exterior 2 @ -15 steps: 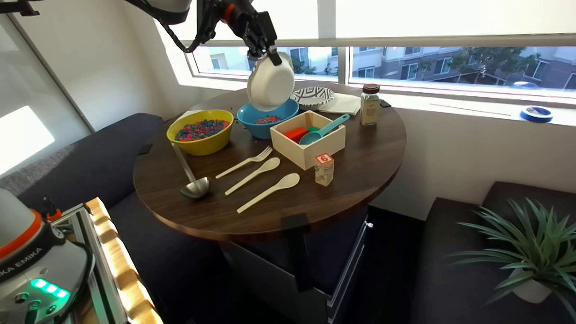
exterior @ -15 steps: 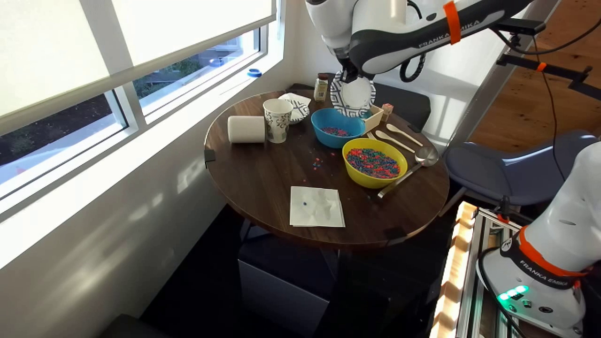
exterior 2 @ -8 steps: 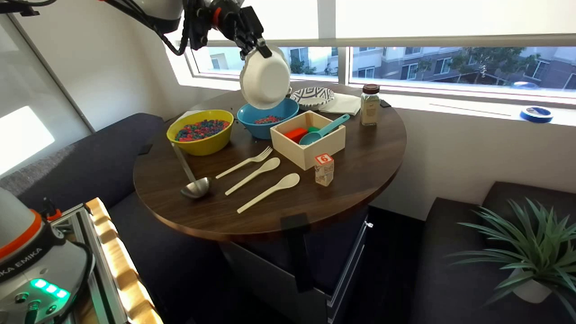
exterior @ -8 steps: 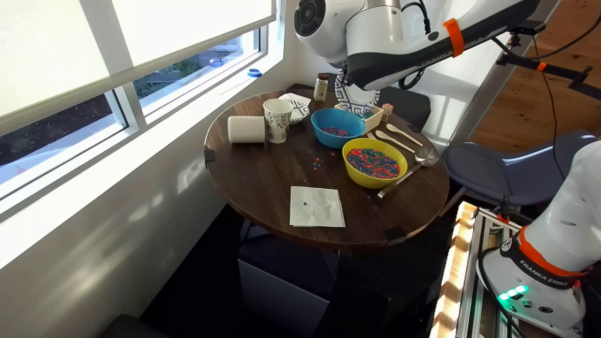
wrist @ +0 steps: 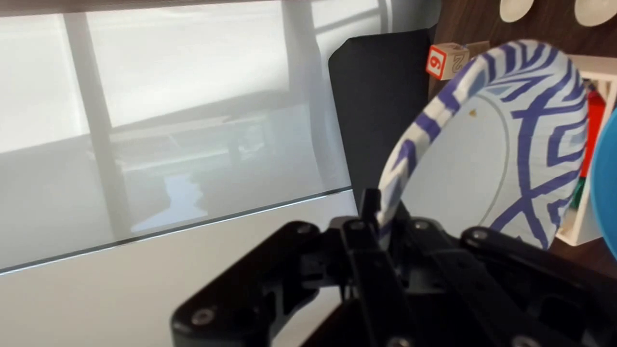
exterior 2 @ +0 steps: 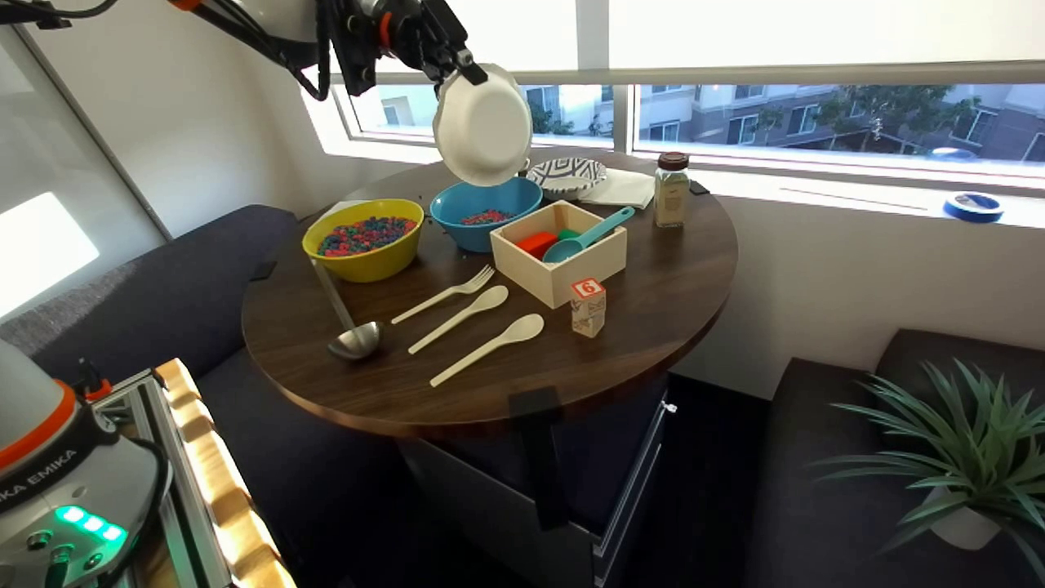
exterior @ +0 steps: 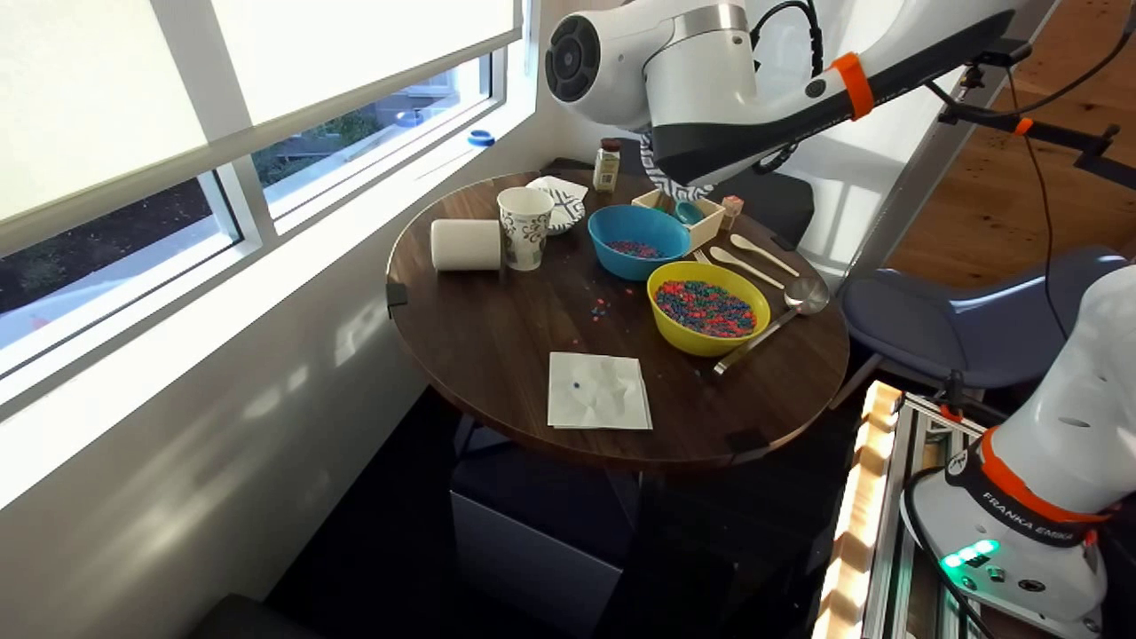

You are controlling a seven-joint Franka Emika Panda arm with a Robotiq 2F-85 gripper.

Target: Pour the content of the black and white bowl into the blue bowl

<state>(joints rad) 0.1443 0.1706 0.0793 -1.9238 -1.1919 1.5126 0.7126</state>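
The black and white bowl is a patterned paper bowl (exterior 2: 483, 126) held on edge above the blue bowl (exterior 2: 473, 235). My gripper (exterior 2: 467, 72) is shut on its rim. In the wrist view the gripper (wrist: 387, 206) pinches the rim of the black and white bowl (wrist: 453, 159); its inside looks bare but for a small yellowish speck. In an exterior view the arm hides most of this bowl (exterior: 688, 192) and the gripper. The blue bowl (exterior: 632, 264) stands on the table with pink and dark bits in its bottom. Its edge shows in the wrist view (wrist: 605, 173).
A yellow bowl (exterior: 688, 342) full of bits stands beside the blue bowl. A wooden box (exterior 2: 531, 273) with a scoop sits close by. A paper cup (exterior: 525, 226), a spice jar (exterior 2: 672, 196), another patterned bowl (exterior 2: 567, 175), cutlery and a ladle (exterior 2: 357, 341) are around.
The gripper has moved up a little and turned, with the held bowl rising and showing more of its underside. In an exterior view the arm now covers more of that bowl.
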